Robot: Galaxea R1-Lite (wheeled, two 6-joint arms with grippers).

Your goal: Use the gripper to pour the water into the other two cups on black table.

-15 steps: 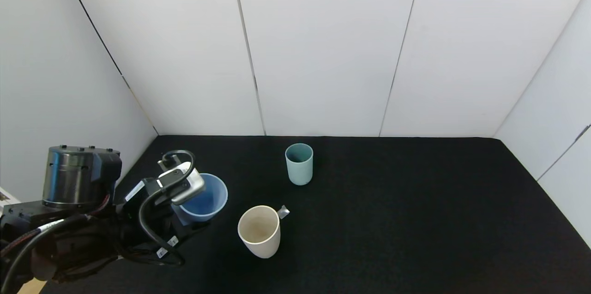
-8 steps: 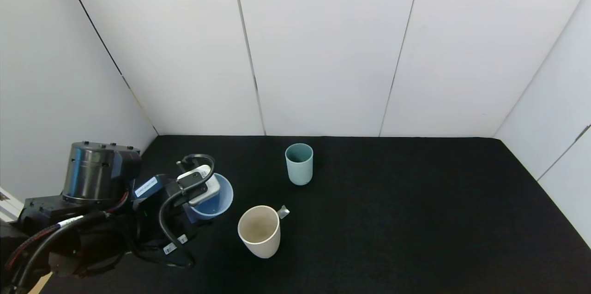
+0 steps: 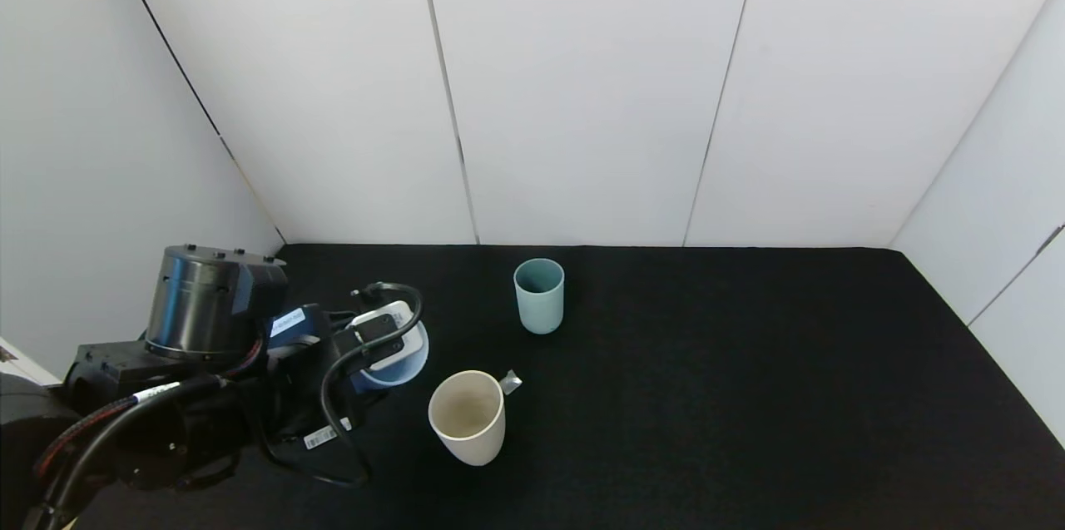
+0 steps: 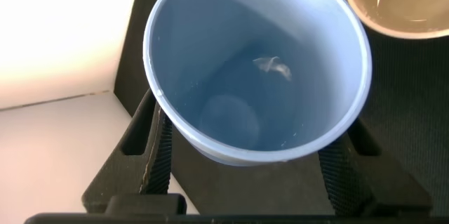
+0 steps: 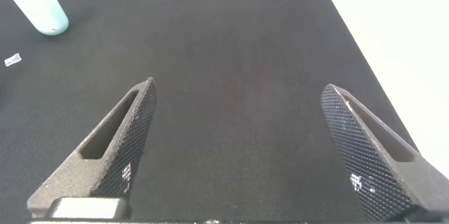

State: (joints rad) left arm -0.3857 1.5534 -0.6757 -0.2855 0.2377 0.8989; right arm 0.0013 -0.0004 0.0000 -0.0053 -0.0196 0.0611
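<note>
My left gripper (image 3: pixel 376 344) is shut on the light blue tumbler (image 3: pixel 398 364) at the table's left side, just left of the cream-white cup (image 3: pixel 466 417). In the left wrist view the fingers (image 4: pixel 156 155) press both sides of the blue tumbler (image 4: pixel 256 69), and the water (image 4: pixel 238 104) shows as a glossy pool inside it. The cream cup's rim (image 4: pixel 393 6) lies close beside it. The teal-green cup (image 3: pixel 539 294) stands upright farther back, and also shows in the right wrist view (image 5: pixel 38 5). My right gripper (image 5: pixel 238 119) is open and empty over the black table (image 3: pixel 749 397), outside the head view.
A small clear scrap (image 3: pixel 510 382) lies on the table right behind the cream cup and also shows in the right wrist view (image 5: pixel 12 60). White wall panels (image 3: pixel 582 89) close the table at the back and both sides.
My left arm has moved right and a little forward with the blue tumbler, bringing it closer to the cream cup. The cream and teal cups have not moved.
</note>
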